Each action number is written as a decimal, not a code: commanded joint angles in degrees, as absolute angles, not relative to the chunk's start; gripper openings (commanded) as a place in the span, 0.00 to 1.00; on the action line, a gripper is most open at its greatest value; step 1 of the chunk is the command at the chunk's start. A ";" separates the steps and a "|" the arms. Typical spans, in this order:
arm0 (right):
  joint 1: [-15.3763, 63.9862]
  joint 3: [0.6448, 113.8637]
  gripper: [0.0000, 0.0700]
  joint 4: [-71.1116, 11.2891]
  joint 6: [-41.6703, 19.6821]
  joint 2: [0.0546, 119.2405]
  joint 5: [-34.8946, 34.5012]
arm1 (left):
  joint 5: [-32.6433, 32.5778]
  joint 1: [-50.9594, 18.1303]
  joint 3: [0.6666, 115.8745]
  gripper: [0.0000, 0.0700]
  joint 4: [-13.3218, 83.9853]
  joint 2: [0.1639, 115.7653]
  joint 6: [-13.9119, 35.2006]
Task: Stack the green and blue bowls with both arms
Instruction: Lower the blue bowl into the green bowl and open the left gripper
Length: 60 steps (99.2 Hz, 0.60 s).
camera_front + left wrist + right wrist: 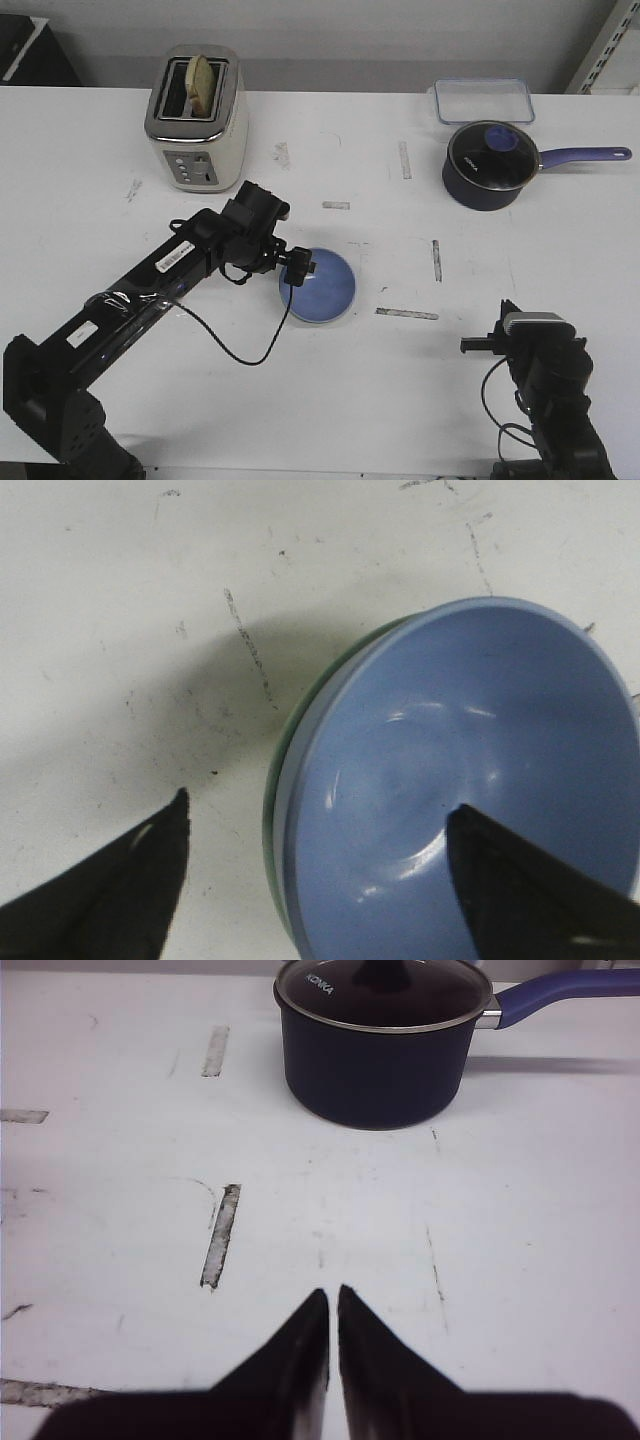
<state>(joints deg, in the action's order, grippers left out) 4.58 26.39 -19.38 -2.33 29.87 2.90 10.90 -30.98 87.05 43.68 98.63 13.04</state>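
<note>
The periwinkle blue bowl (320, 285) sits nested inside the mint green bowl on the white table, near the middle. In the front view the green bowl is hidden under the blue one. In the left wrist view only a thin green rim (272, 800) shows beside the blue bowl (470, 780). My left gripper (298, 268) is open at the bowls' left edge. Its jaws (320, 802) straddle the stacked rims, one finger over the table, one over the blue bowl's inside, holding nothing. My right gripper (528, 350) is shut and empty (333, 1290) near the table's front right.
A cream toaster (195, 115) with a bread slice stands at the back left. A dark navy saucepan (487, 165) with a glass lid and purple handle stands at the back right, also in the right wrist view (375, 1050). A clear box (483, 100) lies behind it.
</note>
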 commanded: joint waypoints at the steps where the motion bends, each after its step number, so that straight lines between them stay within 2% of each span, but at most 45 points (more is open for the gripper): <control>1: 4.69 26.35 0.01 -18.87 -2.09 30.09 2.98 | 11.18 -31.24 88.55 0.90 43.62 99.09 13.21; 7: 4.69 26.35 0.01 -18.87 -2.09 30.09 2.98 | 11.18 -31.18 88.71 0.95 43.62 98.63 13.19; 33: 4.69 26.35 0.01 -18.90 -2.07 30.09 2.98 | 10.68 -29.17 93.54 0.91 44.51 95.59 13.15; 39: 4.69 26.35 0.01 -18.90 -2.07 30.09 2.98 | 10.00 -28.18 95.42 0.81 44.99 94.63 13.10; 51: 4.69 26.35 0.01 -18.90 -2.07 30.09 2.98 | 7.86 -25.63 98.35 0.48 45.28 92.14 12.80; 60: 4.69 26.35 0.01 -18.90 -2.07 30.09 3.01 | 5.39 -23.09 98.94 0.12 45.08 89.56 11.29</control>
<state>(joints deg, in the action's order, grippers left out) 4.58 26.39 -19.38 -2.33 29.87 2.90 6.81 -24.18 97.62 44.91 90.37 12.80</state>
